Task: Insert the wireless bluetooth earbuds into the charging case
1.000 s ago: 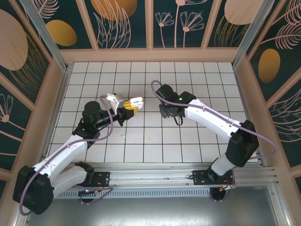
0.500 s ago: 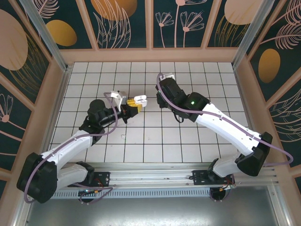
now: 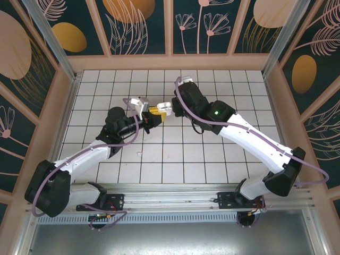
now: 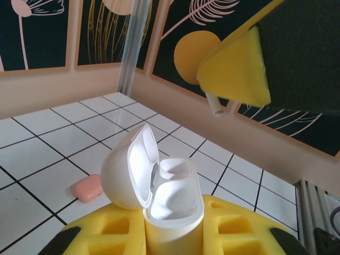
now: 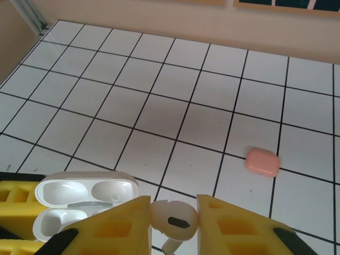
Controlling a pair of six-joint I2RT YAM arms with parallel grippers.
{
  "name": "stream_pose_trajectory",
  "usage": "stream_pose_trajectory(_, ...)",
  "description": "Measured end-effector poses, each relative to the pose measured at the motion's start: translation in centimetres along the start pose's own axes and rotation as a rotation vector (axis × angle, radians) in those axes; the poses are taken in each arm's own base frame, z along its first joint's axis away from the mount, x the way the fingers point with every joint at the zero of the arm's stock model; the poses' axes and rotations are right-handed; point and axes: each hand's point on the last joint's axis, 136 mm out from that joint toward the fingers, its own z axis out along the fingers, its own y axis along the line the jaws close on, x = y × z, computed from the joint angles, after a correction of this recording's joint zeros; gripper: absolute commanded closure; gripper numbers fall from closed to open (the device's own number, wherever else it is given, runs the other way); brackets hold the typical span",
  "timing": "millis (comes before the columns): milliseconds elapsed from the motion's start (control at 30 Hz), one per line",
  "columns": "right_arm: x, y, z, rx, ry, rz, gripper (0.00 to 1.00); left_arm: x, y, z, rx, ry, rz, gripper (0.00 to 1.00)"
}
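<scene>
charging case [image 4: 172,204]: white and glossy, held upright above the tabletop [image 5: 159,106]. Its lid [image 4: 125,170] stands open, tilted back on the hinge, and the cavity faces up.
left gripper [image 4: 171,236]: clenched on the charging case. The yellow pads [image 4: 133,239] press the lower body from both sides.
white earbud [image 5: 171,217]: pinched at its head between two yellow fingers, with the stem hanging below the head in the right wrist view.
right gripper [image 5: 172,226]: closed around the white earbud, one finger on each side.
position of the white earbud: in the right wrist view it sits just beside the open case's rim, not touching it. In the left wrist view the stem tip pokes out under the yellow finger, above and to the right of the case, and apart from it.
arms: in the top view the two grippers meet nearly tip to tip over the middle tiles. The left arm reaches in from the lower left and the right arm from the lower right.
salmon-pink object [image 5: 262,162]: small and rounded, lying flat on a tile beyond the case — whether it is a bud or a case cannot be told.
small white piece [image 3: 139,154]: lies on a tile near the left forearm — too small to identify.
surroundings: white tiles with dark lines, bordered by a beige wall [image 5: 133,13].
</scene>
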Motion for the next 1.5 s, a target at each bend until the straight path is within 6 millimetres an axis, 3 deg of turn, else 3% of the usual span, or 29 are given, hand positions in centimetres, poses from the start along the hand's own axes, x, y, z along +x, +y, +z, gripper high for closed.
stream_pose_trajectory(767, 0.9, 1.6, 1.9, -0.045, 0.035, -0.007, 0.76, -0.3, -0.4, 1.0, 0.026, -0.008, -0.026, 1.0)
stream_pose_trajectory(1500, 2.4, 1.6, 3.1, -0.042, 0.064, -0.021, 0.74, 0.4, -0.3, 1.0, 0.021, 0.016, -0.053, 1.0)
